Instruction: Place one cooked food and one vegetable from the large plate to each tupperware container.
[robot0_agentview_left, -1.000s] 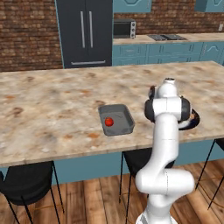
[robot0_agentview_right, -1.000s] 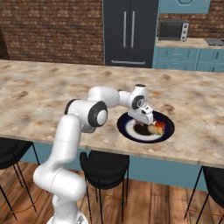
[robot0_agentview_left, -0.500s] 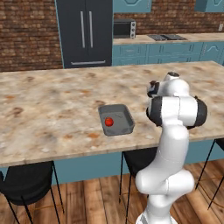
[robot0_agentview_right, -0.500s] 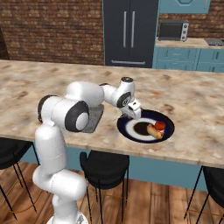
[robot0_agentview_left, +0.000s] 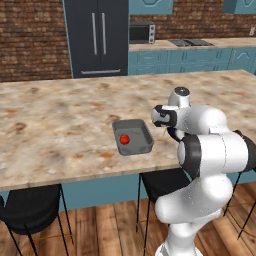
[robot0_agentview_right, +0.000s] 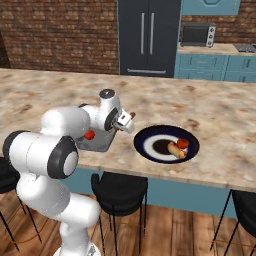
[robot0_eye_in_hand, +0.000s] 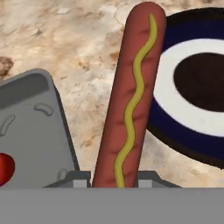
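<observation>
Fingers (robot0_eye_in_hand: 114, 175) clenched on a hot dog (robot0_eye_in_hand: 131, 96) with a mustard line, held above the tabletop (robot0_agentview_right: 220, 107) between the grey container (robot0_agentview_left: 133, 137) and the large plate (robot0_agentview_right: 166, 144); red vegetable (robot0_agentview_left: 124, 139) inside the grey container; another sausage (robot0_agentview_right: 175, 149) and red vegetable (robot0_agentview_right: 183, 144) on the large plate, right of the grey container.

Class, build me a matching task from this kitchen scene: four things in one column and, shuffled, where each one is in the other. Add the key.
Things
1. hot dog with mustard
2. red tomato
3. large plate
4. microwave

Places
A. inside the grey container
B. on the far counter
C. held in the end effector
D. on the island counter, beside the grey container

Pairs: 1-C, 2-A, 3-D, 4-B
</observation>
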